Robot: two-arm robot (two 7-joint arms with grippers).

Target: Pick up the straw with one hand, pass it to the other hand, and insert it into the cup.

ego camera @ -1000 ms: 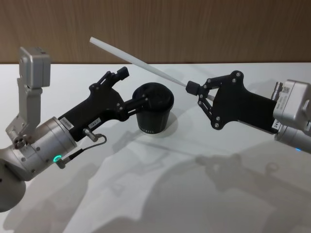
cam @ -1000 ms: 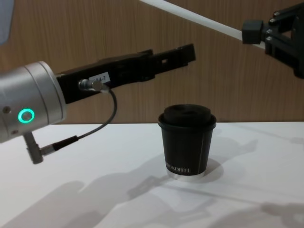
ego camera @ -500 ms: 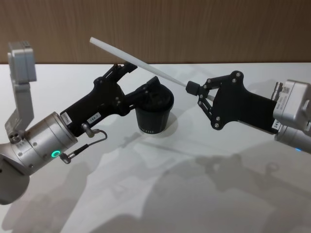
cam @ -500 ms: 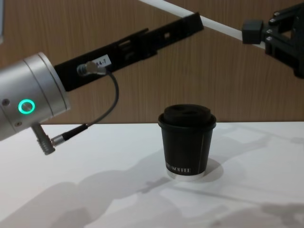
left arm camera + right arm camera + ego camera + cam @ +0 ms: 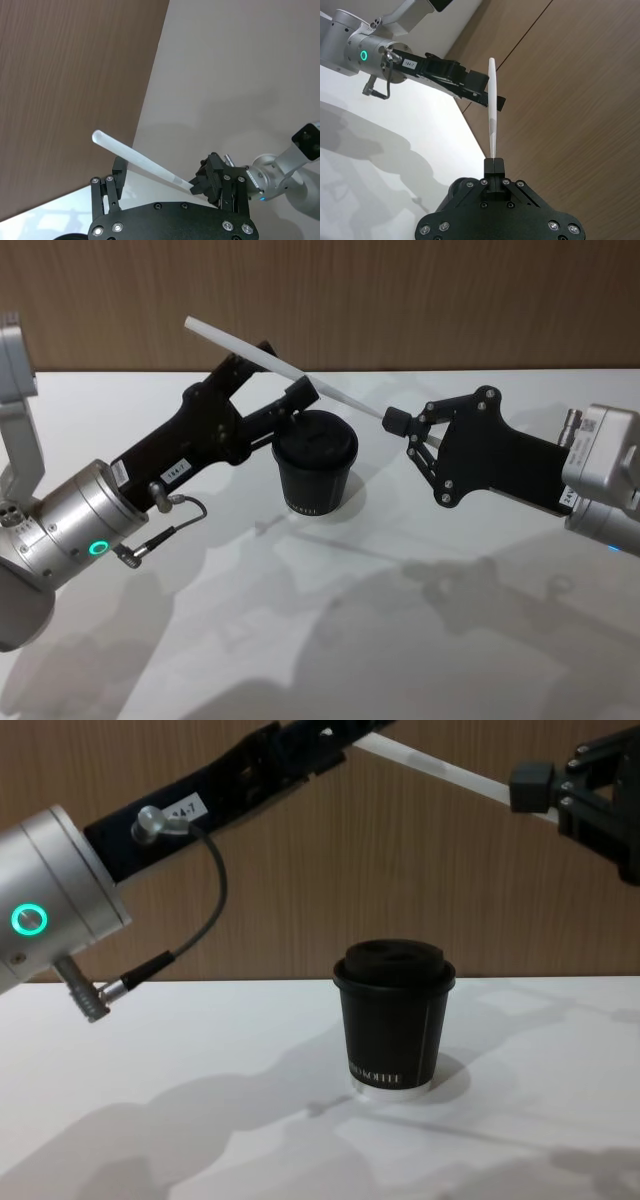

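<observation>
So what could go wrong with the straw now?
The right gripper pinches the straw only at its end, so a nudge from the left gripper, whose open fingers sit on either side of it, might tilt or slip it. If the right gripper lets go before the left one shuts, the straw would likely fall near the cup.

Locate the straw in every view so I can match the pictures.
Head view: straw slants across upper centre.
Chest view: along the top, right of centre.
Left wrist view: between the left gripper's open fingers.
Right wrist view: sticking out of the right gripper's tips.
Shared landmark: the right gripper clamping its end.
</observation>
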